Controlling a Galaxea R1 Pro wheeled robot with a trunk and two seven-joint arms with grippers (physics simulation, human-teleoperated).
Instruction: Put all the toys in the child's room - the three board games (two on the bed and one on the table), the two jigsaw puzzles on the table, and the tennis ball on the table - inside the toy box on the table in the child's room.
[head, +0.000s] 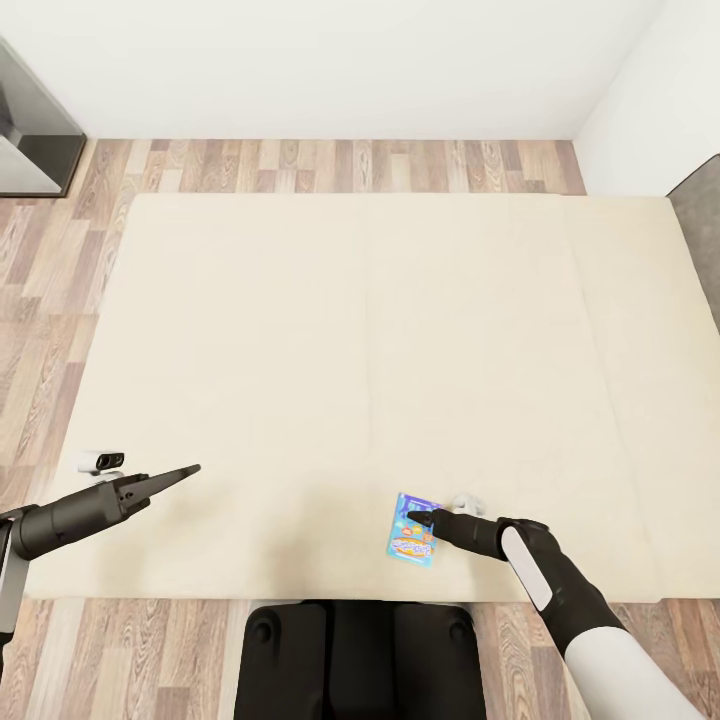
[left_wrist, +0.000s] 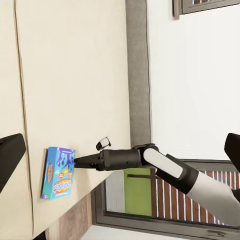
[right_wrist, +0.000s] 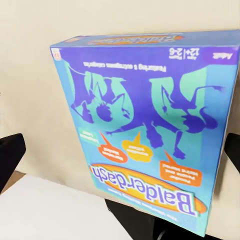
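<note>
A blue, colourfully printed board game (head: 412, 542) lies flat on the beige bed (head: 350, 330), close to its near edge. My right gripper (head: 414, 517) is right at the box's far end, its tip touching or just above it. The right wrist view has the box (right_wrist: 145, 125) close up between the two spread fingers (right_wrist: 10, 155), so the jaws stand open. From the left wrist view, the right gripper (left_wrist: 76, 161) meets the edge of the box (left_wrist: 59, 172). My left gripper (head: 190, 470) hovers open and empty over the bed's near left part. The toy box, table, puzzles and ball are out of view.
Wood-plank floor runs around the bed. A dark grey unit (head: 30, 130) stands at the far left by the white wall, and a grey piece (head: 700, 220) sits at the bed's right side. My base (head: 360, 660) is against the bed's near edge.
</note>
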